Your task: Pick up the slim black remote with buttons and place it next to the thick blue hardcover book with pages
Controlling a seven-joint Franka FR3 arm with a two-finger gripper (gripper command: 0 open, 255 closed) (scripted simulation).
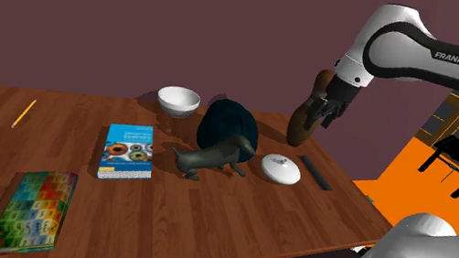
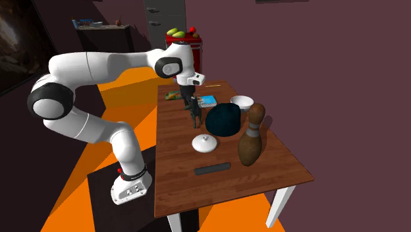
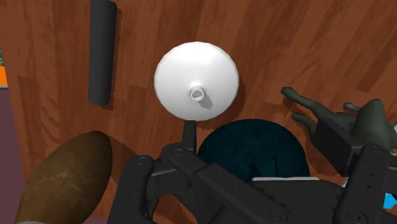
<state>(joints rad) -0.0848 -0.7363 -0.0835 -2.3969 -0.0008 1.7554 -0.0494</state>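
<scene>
The slim black remote [image 1: 315,172] [image 2: 211,169] [image 3: 102,51] lies flat on the wooden table near the edge at the shoulder view's right, just beyond a white lid. The thick blue book [image 1: 128,151] [image 2: 208,101] lies flat further to the shoulder view's left, past a dark dog figurine. My gripper [image 1: 321,109] [image 2: 190,105] [image 3: 254,191] hangs open well above the table, over the lid and a dark round object, holding nothing. The remote is off to one side of the fingers, clear of them.
Near the remote stand a white knobbed lid [image 1: 282,168] [image 3: 196,79] and a tall brown bowling pin [image 1: 305,116] [image 3: 63,175]. A dark teal round object [image 1: 228,125], a dog figurine [image 1: 205,157], a white bowl [image 1: 178,100], a colourful book [image 1: 31,211] and a pencil [image 1: 24,113] share the table.
</scene>
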